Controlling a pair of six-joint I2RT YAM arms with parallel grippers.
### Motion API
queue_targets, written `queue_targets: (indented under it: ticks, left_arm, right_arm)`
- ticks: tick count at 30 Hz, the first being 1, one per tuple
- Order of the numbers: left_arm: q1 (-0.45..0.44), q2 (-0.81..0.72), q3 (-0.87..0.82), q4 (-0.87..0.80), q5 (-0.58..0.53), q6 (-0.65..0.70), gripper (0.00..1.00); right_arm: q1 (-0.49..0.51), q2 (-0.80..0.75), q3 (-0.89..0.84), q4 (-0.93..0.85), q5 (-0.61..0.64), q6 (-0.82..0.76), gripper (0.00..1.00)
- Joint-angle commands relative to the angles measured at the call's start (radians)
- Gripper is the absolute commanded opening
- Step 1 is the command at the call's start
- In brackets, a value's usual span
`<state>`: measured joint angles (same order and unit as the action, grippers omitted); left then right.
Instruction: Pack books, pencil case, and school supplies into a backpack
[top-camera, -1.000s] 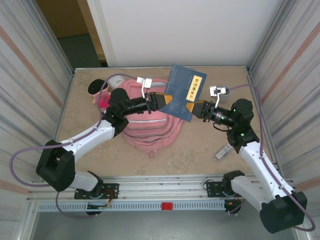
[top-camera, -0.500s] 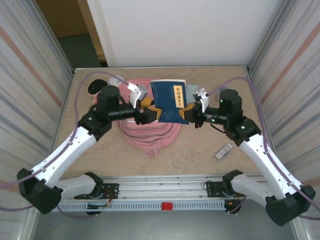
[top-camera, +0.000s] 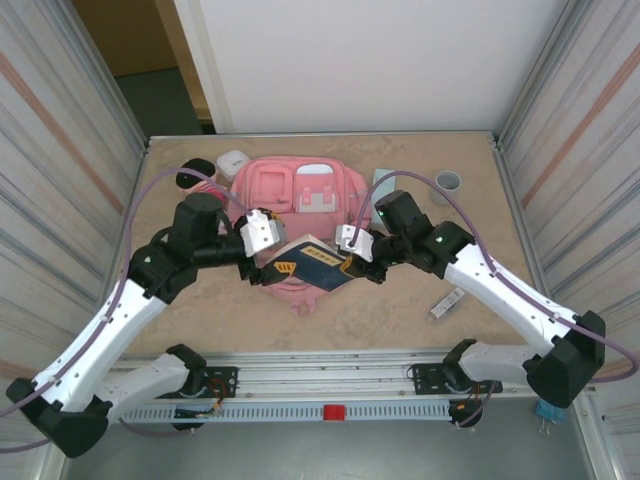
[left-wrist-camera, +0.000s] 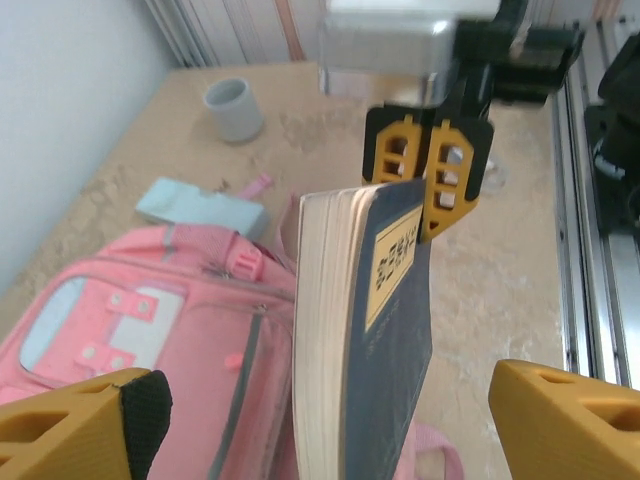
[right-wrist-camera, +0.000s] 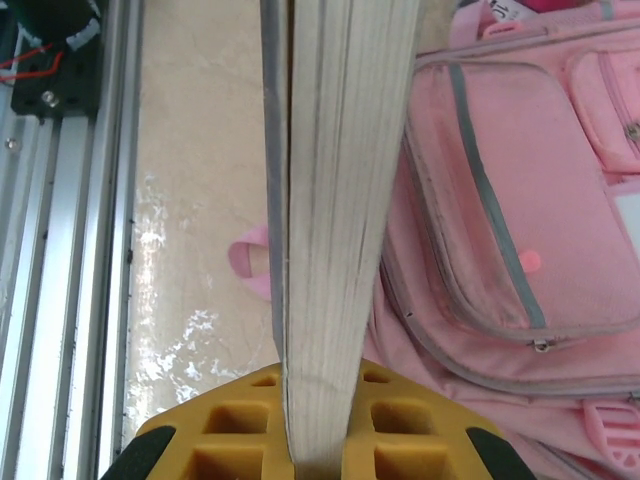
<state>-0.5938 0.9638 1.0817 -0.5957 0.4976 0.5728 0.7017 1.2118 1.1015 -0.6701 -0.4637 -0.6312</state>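
Top external view: the left end effector (top-camera: 283, 264) is standing with its jaws spread wide, where a second ago it was clamping the thin navy-blue book with the yellow cover label (top-camera: 322, 263). It is no longer gripping anything. The right end effector (top-camera: 356, 260) is staying pinched shut on the book's opposite edge, so it is carrying the book alone. The book is now hanging low over the near, lower end of the large pink fabric backpack (top-camera: 300, 190), having come down from the far side of the table (top-camera: 400, 310). The slim mint-green pencil case (top-camera: 381, 180) is lying just beside the backpack's upper right corner, and the small white stick-shaped item (top-camera: 447, 302) is lying well apart on the right. Neither is packed yet. Left wrist view: the book (left-wrist-camera: 390, 330) is standing on edge between the two spread yellow fingers (left-wrist-camera: 85, 420), touching neither as far as I can tell, while the right end effector (left-wrist-camera: 430, 160) is biting its far end. Right wrist view: the page block is running straight out from between the closed yellow pads (right-wrist-camera: 230, 440), above the backpack's front pocket (right-wrist-camera: 500, 200) and the bare table. Judgement: the handover is looking complete and insertion is still pending. I cannot tell where the main opening is lying, or whether it is unzipped.
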Motion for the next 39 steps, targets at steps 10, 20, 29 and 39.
queue_targets:
  ticks: [10, 20, 29, 39]
  left_arm:
    - [-0.002, 0.037, -0.062, 0.048, 0.091, 0.037, 0.25]
    - [0.256, -0.032, -0.24, 0.647, 0.519, -0.455, 0.0]
    - [0.268, 0.046, -0.226, 0.872, 0.641, -0.665, 0.0]
    - [0.268, 0.035, -0.242, 0.92, 0.623, -0.722, 0.01]
  right_arm:
    - [0.002, -0.016, 0.054, 0.055, -0.053, -0.034, 0.2]
    - [-0.376, -0.352, -0.393, 0.771, -0.382, 0.646, 0.8]
    - [-0.362, -0.273, -0.485, 1.185, -0.522, 1.031, 0.82]
    - [-0.309, -0.177, -0.51, 1.492, -0.544, 1.194, 0.34]
